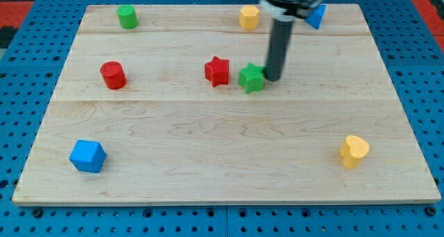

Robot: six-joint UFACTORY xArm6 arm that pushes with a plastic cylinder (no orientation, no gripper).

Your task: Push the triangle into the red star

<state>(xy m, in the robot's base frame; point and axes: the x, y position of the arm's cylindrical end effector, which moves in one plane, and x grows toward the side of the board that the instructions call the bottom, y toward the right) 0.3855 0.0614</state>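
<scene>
The red star (217,71) lies near the middle of the wooden board (222,147). A green star (252,78) lies just to its right, a small gap between them. My tip (272,78) touches the green star's right side. The blue triangle (317,16) sits at the view's top right, partly hidden behind the arm's rod, well above and to the right of my tip.
A green cylinder (127,16) is at top left and a yellow hexagonal block (249,17) at top middle. A red cylinder (112,75) is at the left. A blue cube (87,156) is at bottom left, a yellow heart (354,151) at bottom right.
</scene>
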